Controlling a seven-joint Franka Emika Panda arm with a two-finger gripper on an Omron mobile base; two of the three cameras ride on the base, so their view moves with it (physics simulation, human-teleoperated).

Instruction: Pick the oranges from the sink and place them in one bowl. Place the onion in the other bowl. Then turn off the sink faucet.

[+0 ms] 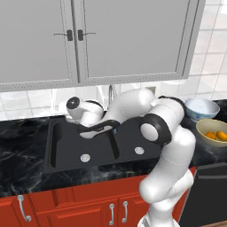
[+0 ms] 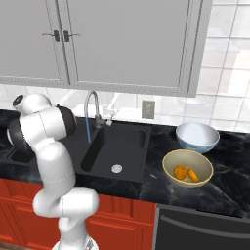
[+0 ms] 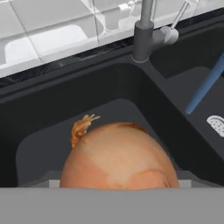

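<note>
Onion [image 3: 119, 155] sits in the pincer in the hand view, very close, its dried top tuft tipped toward the left of that view. It is held in the air above the left basin of the sink [image 1: 57, 150]. Fingertips show against both its sides, and the jaws are closed, gripping it. Judgement: the coming move is to carry the gripped onion up out of the sink towards the empty bowl. It is round, so no long axis matters.

Arm reaches over the left basin in the left base view; the hand itself is hidden behind the forearm there.

Oranges [image 2: 185, 173] both lie in the yellow-tan bowl [image 2: 204, 165] on the bench right of the sink. Pale blue-white bowl [image 2: 211, 138] stands just beyond it, farther back, nothing visible inside; that is where the onion goes.

Faucet [image 2: 91, 110] rises behind the divider between the basins, a blue stream [image 3: 204, 85] running into the right basin, so water is on. Side lever [image 3: 179, 15] sits at the faucet's right in the hand view.

Obstacles: basin walls close around; the faucet base lies beyond the onion.
</note>
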